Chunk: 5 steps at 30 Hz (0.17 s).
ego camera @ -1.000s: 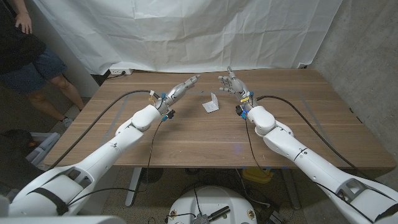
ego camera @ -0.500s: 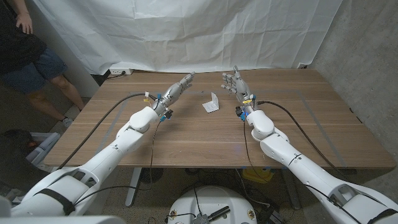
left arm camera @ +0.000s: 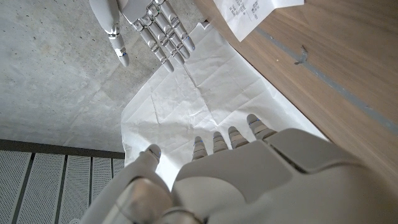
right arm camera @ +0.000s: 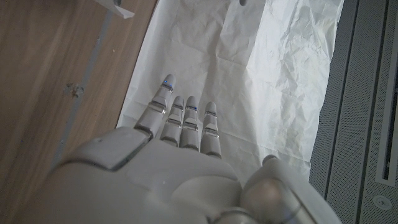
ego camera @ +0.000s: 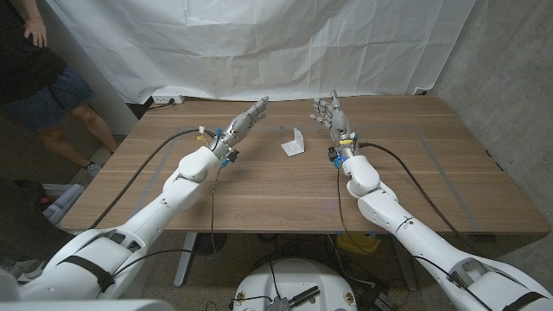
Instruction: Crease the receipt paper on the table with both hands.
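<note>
Between both hands, receipt paper (ego camera: pixel 294 143) stands creased.

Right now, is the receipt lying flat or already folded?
Folded. In the head view the receipt stands up from the table like a small tent, one panel raised, between the two open hands, neither touching it.

Both the left hand (ego camera: pixel 249 117) and the right hand (ego camera: pixel 331 115) have moved farther apart.

white receipt (ego camera: pixel 294 143) w/ dark print, brown wood-grain table (ego camera: pixel 259 186), white backdrop (ego camera: pixel 259 43)
</note>
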Tool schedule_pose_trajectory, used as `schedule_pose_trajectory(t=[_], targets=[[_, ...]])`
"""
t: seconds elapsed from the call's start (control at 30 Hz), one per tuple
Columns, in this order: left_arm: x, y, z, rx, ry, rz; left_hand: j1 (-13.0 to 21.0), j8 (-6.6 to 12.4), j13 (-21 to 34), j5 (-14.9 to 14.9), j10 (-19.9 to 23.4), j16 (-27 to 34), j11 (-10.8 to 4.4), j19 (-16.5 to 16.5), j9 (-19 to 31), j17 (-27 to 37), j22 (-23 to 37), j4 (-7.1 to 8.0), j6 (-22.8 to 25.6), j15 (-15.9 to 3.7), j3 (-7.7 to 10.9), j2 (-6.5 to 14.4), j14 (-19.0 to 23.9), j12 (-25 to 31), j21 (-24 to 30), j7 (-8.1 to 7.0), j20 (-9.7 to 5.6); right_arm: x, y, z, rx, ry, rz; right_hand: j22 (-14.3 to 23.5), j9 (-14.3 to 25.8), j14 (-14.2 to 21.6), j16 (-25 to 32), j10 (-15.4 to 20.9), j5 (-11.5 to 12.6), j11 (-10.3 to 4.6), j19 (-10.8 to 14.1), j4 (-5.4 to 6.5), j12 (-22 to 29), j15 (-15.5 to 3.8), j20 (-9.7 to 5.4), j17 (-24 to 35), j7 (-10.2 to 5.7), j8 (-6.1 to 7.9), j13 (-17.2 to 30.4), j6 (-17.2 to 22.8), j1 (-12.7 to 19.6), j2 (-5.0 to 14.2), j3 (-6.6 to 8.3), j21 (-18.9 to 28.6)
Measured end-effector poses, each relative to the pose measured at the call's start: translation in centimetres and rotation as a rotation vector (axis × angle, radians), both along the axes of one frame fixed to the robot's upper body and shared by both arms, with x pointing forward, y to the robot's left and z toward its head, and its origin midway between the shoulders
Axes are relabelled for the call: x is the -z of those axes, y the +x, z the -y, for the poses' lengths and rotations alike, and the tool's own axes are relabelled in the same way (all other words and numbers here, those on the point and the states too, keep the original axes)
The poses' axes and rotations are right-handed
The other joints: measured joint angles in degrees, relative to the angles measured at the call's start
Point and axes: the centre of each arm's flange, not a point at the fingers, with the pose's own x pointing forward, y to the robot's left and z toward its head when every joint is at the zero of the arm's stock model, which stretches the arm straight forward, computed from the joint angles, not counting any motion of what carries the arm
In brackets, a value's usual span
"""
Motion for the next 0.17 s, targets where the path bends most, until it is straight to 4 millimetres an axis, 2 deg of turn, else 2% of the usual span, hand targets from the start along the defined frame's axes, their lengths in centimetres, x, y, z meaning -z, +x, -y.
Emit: schedule_pose_trajectory(t=[0.17], targets=[[-0.07,0.02,0.10,0.006,0.008,0.002,0.13,0.00,0.00,0.00,0.00,0.00,0.00,0.00,0.00,0.00,0.00,0.00,0.00,0.00,0.00,0.17,0.00,0.00,0.00,0.00,0.00,0.09,-0.25,0.46,0.013,0.012,0.009,0.00,0.00,0.00,0.26,0.32,-0.14,0.31,0.00,0.00,0.18,0.00,0.00,-0.28,0.00,0.21,0.00,0.00,0.00,0.00,0.00,0.00]])
